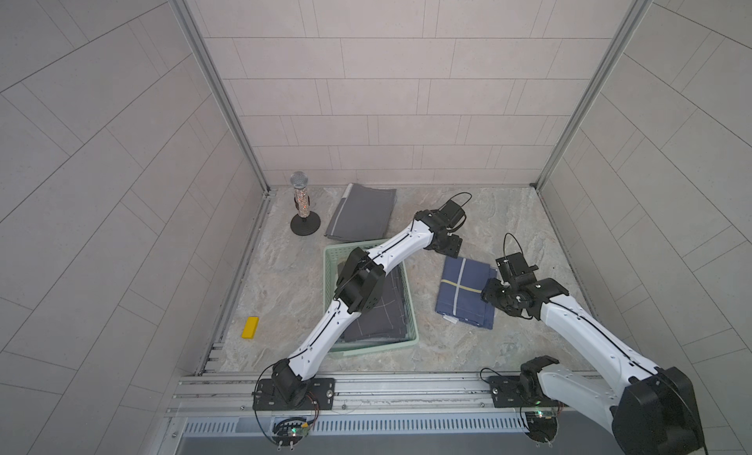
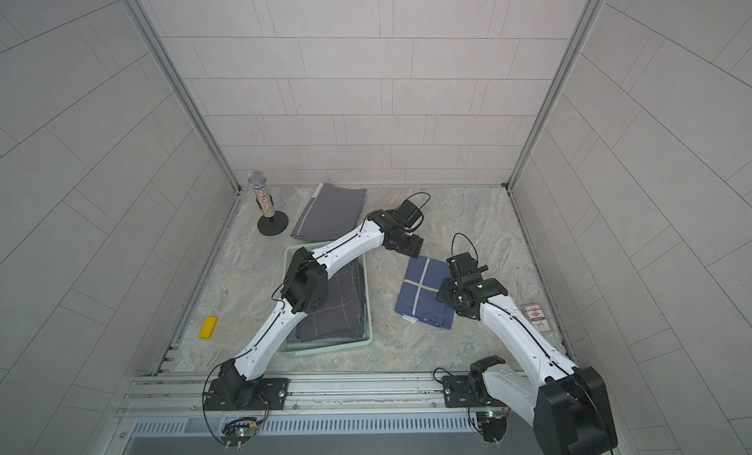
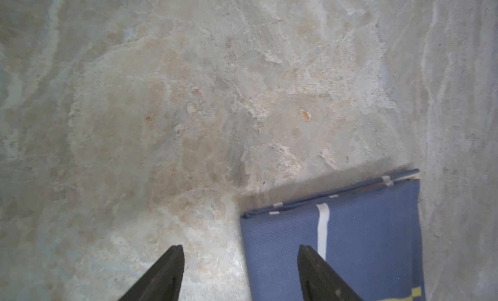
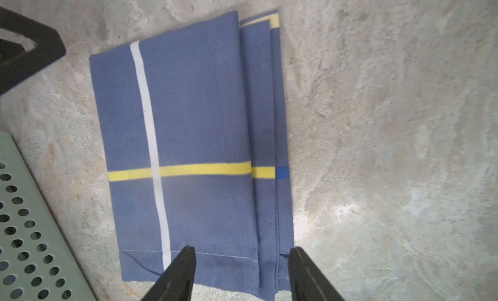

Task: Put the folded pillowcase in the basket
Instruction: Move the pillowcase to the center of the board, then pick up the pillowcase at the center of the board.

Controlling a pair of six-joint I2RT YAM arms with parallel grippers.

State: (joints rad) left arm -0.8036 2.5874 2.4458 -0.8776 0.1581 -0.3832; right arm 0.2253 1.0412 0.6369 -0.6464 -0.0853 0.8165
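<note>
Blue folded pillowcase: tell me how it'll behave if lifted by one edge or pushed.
Likely floppy: the blue folded pillowcase is cloth in loose layers, so lifted by one edge it would probably sag and unfold. Lying so flat, it is probably light. Pushed, it may bunch, since the tabletop looks rough.

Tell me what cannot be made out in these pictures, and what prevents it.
- Dark grey cloth in the basket: the left arm crosses over it in both top views and hides much of it.
- Blue pillowcase: the right arm covers one edge in both top views; the left wrist view's frame cuts it off.
- Small card, in a top view: print too small to read.
- White tag on the pillowcase: too small to read.
</note>
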